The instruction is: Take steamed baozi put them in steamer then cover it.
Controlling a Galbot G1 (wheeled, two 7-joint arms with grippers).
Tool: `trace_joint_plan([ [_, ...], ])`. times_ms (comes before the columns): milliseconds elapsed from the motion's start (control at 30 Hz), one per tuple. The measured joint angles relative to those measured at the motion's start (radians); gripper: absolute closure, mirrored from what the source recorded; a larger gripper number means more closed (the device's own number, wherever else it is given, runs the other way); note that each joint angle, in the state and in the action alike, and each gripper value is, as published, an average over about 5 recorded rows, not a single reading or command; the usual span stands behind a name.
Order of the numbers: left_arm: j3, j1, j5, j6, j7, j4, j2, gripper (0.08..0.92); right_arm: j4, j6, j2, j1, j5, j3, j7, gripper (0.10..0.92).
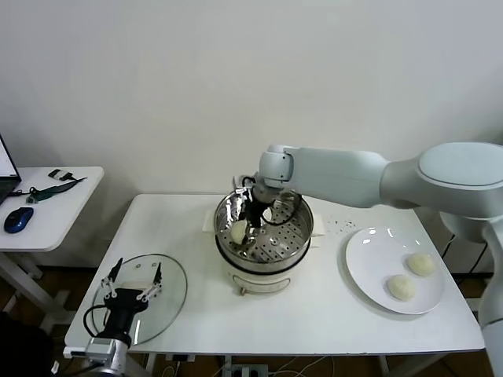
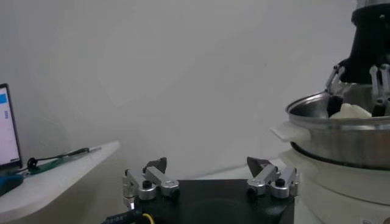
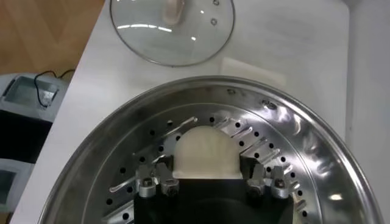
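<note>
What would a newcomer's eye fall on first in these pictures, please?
Most likely the right gripper, reaching down into the shiny steamer at the table's middle with its jaws around a baozi. Next, two more baozi sit on the white plate to the robot's right. The left gripper hovers open over the glass lid at the table's front left.

A: What are the surfaces like?
B: The steamer (image 1: 299, 224) is shiny polished metal with a perforated floor, on a smooth white plastic-looking base.
A: The rest?
B: Matt, smooth dough baozi (image 3: 206, 152), a clear glossy glass lid (image 1: 169, 294), a glossy white plate (image 1: 369, 267), a matt white table (image 1: 314, 314).
</note>
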State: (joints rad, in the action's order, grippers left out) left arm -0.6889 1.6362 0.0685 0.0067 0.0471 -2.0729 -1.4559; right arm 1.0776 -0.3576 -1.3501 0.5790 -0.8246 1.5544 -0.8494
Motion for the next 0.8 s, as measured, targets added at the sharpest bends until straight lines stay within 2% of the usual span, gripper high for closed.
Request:
trace_joint_plan([
  [133,0.002,-0.004,0.002,0.001,0.0,0.003,0.0,0.177,-0.001,-0.002,0.001,-0.003,0.001,-0.007,0.001,0.208],
  [400,0.003,-0.008,0.005,0.004,0.0,0.005,0.0,0.177,0.025,0.008,0.042,0.04,0.011,-0.011,-0.029,0.202],
  [800,0.002,-0.006,0.004,0.004,-0.002,-0.012,-0.004,0.177,0.148,0.05,0.29,0.172,0.076,-0.016,-0.128,0.203],
])
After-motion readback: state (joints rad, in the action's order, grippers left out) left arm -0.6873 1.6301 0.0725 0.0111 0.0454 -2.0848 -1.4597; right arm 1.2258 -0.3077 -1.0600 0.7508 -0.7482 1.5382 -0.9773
